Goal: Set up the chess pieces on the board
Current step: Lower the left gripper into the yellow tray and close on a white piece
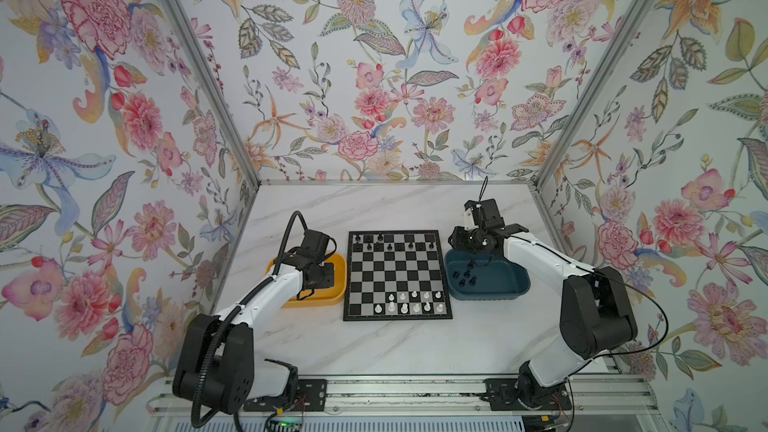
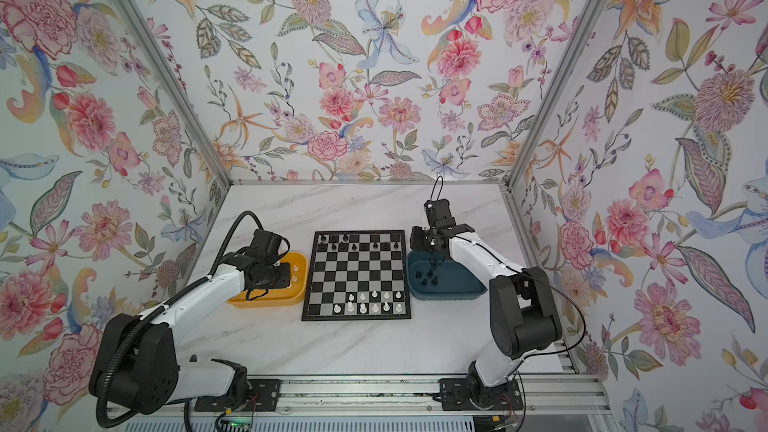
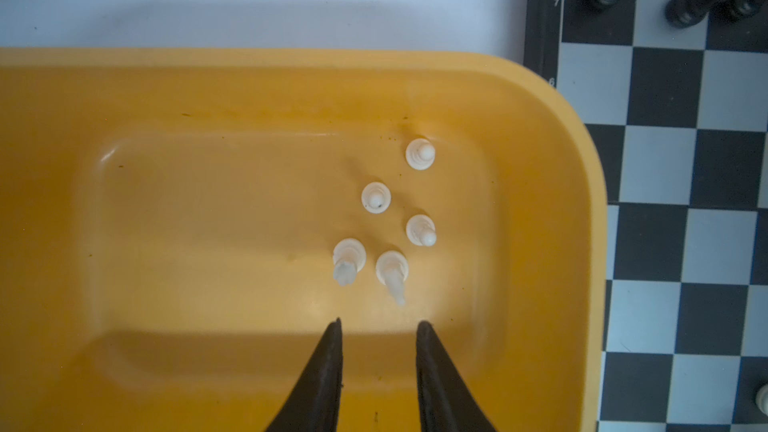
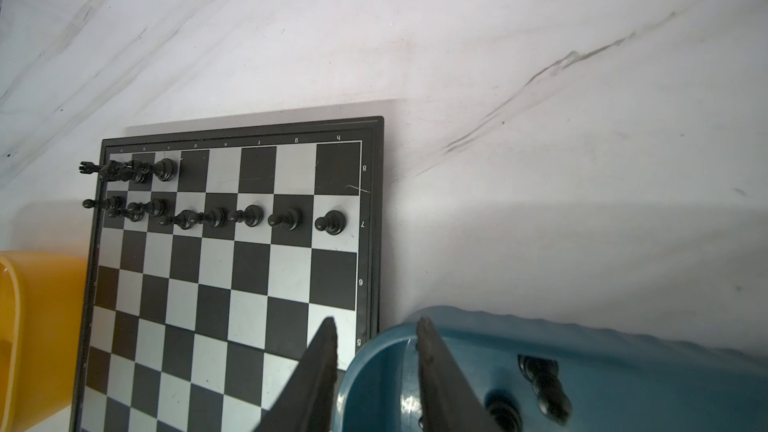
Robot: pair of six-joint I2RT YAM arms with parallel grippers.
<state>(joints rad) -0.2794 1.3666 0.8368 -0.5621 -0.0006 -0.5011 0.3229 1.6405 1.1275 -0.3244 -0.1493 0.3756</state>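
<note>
White pieces point(image 1: 404, 308) stand on the two near rows of the board point(image 1: 395, 274), black pieces point(image 1: 389, 247) on its two far rows. Left of it, the left gripper point(image 3: 380, 321) hangs empty, jaws partly apart, above the yellow tray point(image 3: 249, 85), near five white pieces inside. Right of it, the right gripper point(image 4: 376, 320), likewise parted and empty, hovers at the rim of the blue tray point(image 4: 623, 347).

The white marbled table point(image 1: 374, 209) bears the board point(image 1: 397, 276) between a yellow tray point(image 1: 316, 302) and a dark blue tray point(image 1: 492, 292)

On the board point(image 4: 249, 276) border stand numbers 8, 7, 6, 5 and letters
</note>
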